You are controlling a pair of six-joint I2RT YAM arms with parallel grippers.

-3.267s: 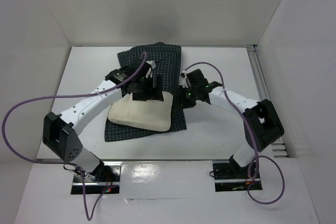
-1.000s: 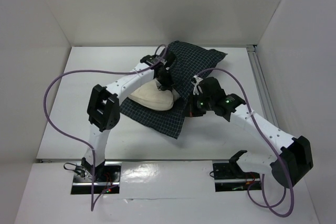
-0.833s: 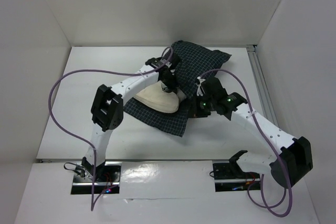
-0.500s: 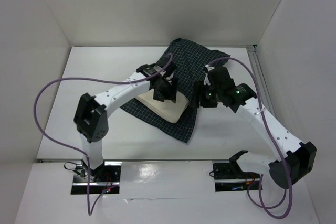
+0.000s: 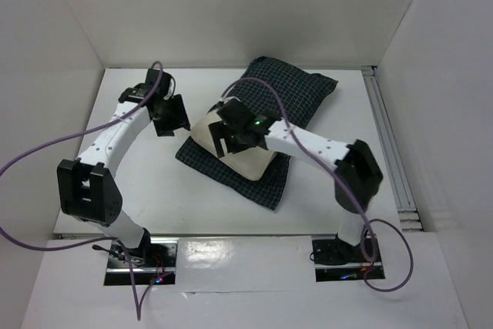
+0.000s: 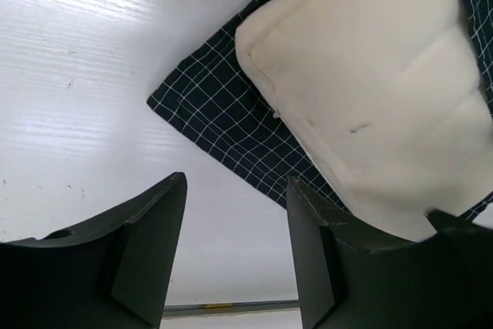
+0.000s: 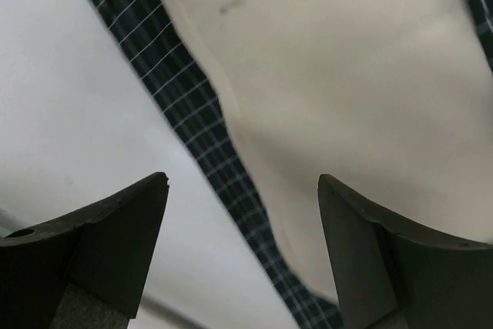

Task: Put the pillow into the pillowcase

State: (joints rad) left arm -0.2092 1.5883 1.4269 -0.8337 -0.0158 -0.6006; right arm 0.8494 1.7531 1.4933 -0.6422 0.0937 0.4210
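Observation:
The dark checked pillowcase [image 5: 286, 90] lies slanted across the middle of the table. The cream pillow [image 5: 254, 166] rests on its lower layer, its near end bare and its far end running under the checked cloth. My left gripper [image 5: 170, 114] hangs open over bare table to the left of the pillow, holding nothing. In the left wrist view the pillow [image 6: 370, 105] and pillowcase [image 6: 204, 113] lie ahead of the left gripper [image 6: 235, 229]. My right gripper [image 5: 231, 133] hovers open over the pillow's bare end. In the right wrist view the right gripper [image 7: 243, 213] stands above the pillow [image 7: 347, 82] and the pillowcase edge [image 7: 181, 102].
White walls close in the table [image 5: 131, 182] at the back and both sides. A metal rail [image 5: 387, 140] runs along the right edge. Purple cables loop from both arms, the left one [image 5: 31, 156] far out to the left.
The right gripper has opened and let go of the cloth. The left gripper has swung away left off the pillow; the right gripper has moved left onto the pillow's bare end.

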